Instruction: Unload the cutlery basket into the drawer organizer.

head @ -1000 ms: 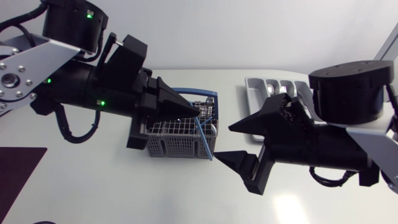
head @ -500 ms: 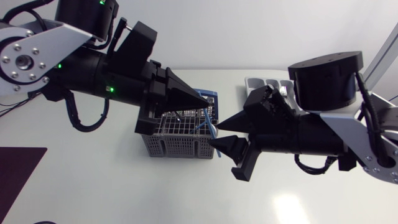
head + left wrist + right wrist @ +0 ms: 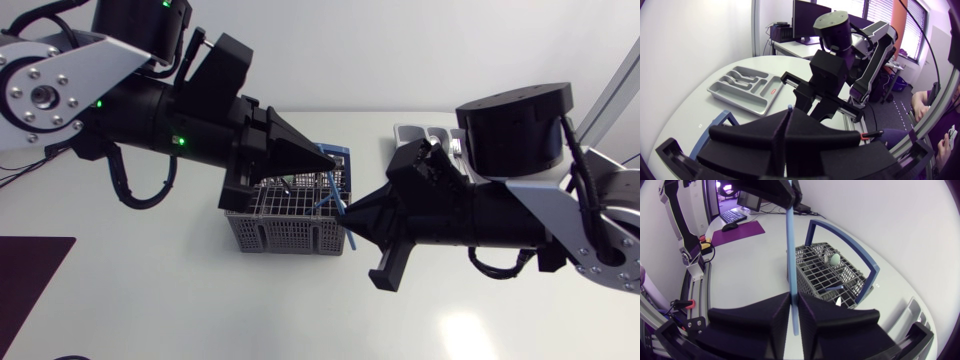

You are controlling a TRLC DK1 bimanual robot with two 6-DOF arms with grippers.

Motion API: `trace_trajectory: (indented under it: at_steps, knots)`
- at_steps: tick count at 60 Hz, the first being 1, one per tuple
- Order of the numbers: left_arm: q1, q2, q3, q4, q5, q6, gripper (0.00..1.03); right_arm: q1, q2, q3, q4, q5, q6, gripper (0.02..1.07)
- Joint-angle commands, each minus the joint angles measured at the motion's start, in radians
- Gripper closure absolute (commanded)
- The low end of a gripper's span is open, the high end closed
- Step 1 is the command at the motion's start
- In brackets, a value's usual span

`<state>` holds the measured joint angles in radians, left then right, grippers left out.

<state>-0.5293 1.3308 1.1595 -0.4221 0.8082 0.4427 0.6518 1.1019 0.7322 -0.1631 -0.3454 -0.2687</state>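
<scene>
Two end effectors hold one piece at once. The left end effector (image 3: 322, 172) is pressed shut on the upper end of a long thin blue plastic utensil (image 3: 331, 197). The right end effector (image 3: 350, 216) has its fingers closed against the lower part from two sides. The utensil stands nearly upright by the right end of the grey mesh cutlery basket with a blue hoop handle (image 3: 285, 228), which sits mid-surface on the white surface (image 3: 150, 300).

We judge this to be a handover from left arm to right. Next, the left fingers should let go and draw back towards the left. Only then can the right arm carry the utensil to the light grey plastic drawer organizer (image 3: 412, 134) at the far right and lay it lengthwise in a long compartment.

By count we have one basket, one organizer and one utensil in hand. In the right wrist view at least two more pieces stand in the basket: a pale green rounded piece (image 3: 834, 258) and a blue-handled piece (image 3: 833, 287). We cannot tell what the organizer already holds.
</scene>
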Motion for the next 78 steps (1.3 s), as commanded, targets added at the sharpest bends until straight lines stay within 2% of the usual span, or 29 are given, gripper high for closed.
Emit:
trace_trajectory:
  at_steps: [1, 4, 7, 9, 10, 11, 12, 13, 14, 17, 34, 41, 46, 53, 64, 78]
  knots:
    - [0.020, 0.022, 0.052, -0.007, 0.014, -0.030, 0.96, -0.004, 0.007, 0.015, -0.009, -0.004, -0.017, 1.01]
    - [0.023, 0.024, 0.057, -0.007, 0.014, -0.033, 0.92, -0.001, 0.003, 0.010, -0.016, -0.004, -0.017, 1.01]
    - [0.037, 0.021, 0.063, -0.006, 0.014, -0.038, 0.83, 0.002, -0.005, 0.004, -0.027, -0.004, -0.017, 1.01]
    - [0.045, 0.021, 0.069, -0.001, 0.013, -0.050, 0.69, 0.003, -0.013, -0.001, -0.030, -0.001, -0.017, 1.01]
    - [0.048, 0.021, 0.074, 0.000, 0.013, -0.058, 0.59, 0.003, -0.017, -0.002, -0.036, 0.000, -0.017, 1.01]
    - [0.055, 0.024, 0.085, -0.003, 0.013, -0.062, 0.40, 0.003, -0.024, -0.004, -0.042, 0.000, -0.017, 1.01]
    - [0.063, 0.025, 0.091, -0.006, 0.013, -0.064, 0.26, 0.003, -0.027, -0.005, -0.047, 0.000, -0.017, 1.01]
    - [0.071, 0.025, 0.095, -0.007, 0.013, -0.064, 0.18, 0.003, -0.030, -0.007, -0.052, 0.000, -0.017, 1.01]
    - [0.077, 0.025, 0.100, -0.009, 0.013, -0.064, 0.12, 0.003, -0.037, -0.008, -0.059, 0.002, -0.018, 1.01]
    - [0.094, 0.025, 0.111, -0.006, 0.013, -0.068, 0.07, 0.002, -0.057, -0.017, -0.072, 0.003, -0.020, 1.01]
    - [0.209, 0.010, 0.131, 0.069, 0.014, -0.153, 0.05, -0.046, -0.192, -0.071, -0.159, 0.002, -0.040, 1.01]
    - [0.223, 0.010, 0.124, 0.095, 0.011, -0.156, 0.05, -0.101, -0.237, -0.077, -0.199, -0.006, -0.043, 1.01]
    - [0.216, 0.010, 0.105, 0.094, -0.006, -0.108, 0.06, -0.170, -0.252, -0.074, -0.222, -0.026, -0.044, 1.01]
    - [0.141, 0.010, 0.045, 0.069, -0.107, 0.027, 0.06, -0.285, -0.235, -0.073, -0.222, -0.043, -0.044, 1.01]
    - [-0.009, 0.024, -0.060, 0.069, -0.290, 0.218, 0.06, -0.460, -0.080, -0.033, -0.174, -0.061, -0.015, 1.01]
    - [-0.112, 0.088, -0.086, 0.052, -0.411, 0.344, 0.06, -0.564, 0.191, 0.092, -0.105, -0.035, 0.098, 1.01]
